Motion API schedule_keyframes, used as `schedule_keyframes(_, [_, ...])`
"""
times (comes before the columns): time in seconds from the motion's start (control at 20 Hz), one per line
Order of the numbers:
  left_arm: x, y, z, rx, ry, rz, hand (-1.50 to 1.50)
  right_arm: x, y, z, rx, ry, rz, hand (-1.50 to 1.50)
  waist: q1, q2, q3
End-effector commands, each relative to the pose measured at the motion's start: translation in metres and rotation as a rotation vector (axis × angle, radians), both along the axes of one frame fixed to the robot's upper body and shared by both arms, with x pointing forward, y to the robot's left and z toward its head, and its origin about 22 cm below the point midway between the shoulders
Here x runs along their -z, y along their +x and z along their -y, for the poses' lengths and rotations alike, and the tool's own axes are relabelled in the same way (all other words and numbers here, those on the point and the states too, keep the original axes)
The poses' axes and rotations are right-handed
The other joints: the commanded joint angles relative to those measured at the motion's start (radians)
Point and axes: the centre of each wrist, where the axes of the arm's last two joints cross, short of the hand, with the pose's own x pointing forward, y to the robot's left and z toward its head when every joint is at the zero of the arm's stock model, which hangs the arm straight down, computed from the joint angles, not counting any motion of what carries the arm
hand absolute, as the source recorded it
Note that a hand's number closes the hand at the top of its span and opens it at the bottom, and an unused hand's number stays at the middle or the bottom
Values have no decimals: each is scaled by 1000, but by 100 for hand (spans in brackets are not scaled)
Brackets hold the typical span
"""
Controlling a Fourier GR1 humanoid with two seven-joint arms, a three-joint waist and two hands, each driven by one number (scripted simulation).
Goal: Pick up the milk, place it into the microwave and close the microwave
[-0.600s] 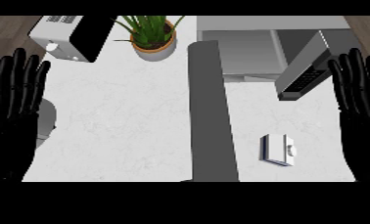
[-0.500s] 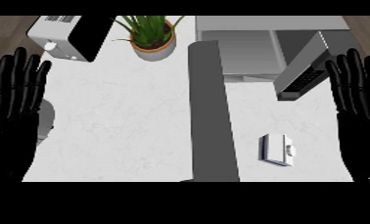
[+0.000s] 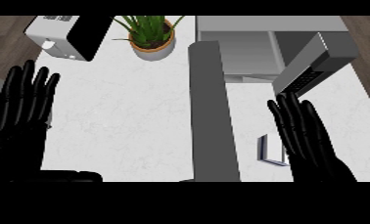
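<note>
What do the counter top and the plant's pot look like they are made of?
The white counter top looks like polished marble or a stone-look laminate: faint grey veins run across a smooth surface. The round tan pot holding the green plant looks like matte terracotta or ceramic; its grey lower half leaves this open.

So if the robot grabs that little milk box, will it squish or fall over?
The milk carton looks boxy with flat sides, so it probably won't roll. It seems small and slim, so it might tip if nudged from the side. Cartons are usually a bit soft, so it could dent. The right hand is open above it, partly hiding it.
</note>
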Motion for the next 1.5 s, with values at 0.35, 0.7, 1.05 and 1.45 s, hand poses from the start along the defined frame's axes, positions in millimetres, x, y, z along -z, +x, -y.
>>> schedule_keyframes(0.35, [27,-35,-10,4,-53,-22,-150,23,-34,-39,54,-6,-15,-150,-1,0,-1])
schedule_keyframes(0.7, [39,-42,-36,7,-55,-37,-150,11,-21,4,184,-57,-53,-150,0,2,-1])
schedule_keyframes(1.05, [40,-56,-28,10,-37,-26,-150,55,-17,7,228,-31,-100,-150,0,1,-1])
schedule_keyframes(1.45, [34,-48,-45,-4,-33,-6,-150,111,-11,45,325,-43,-163,-150,-5,3,-1])
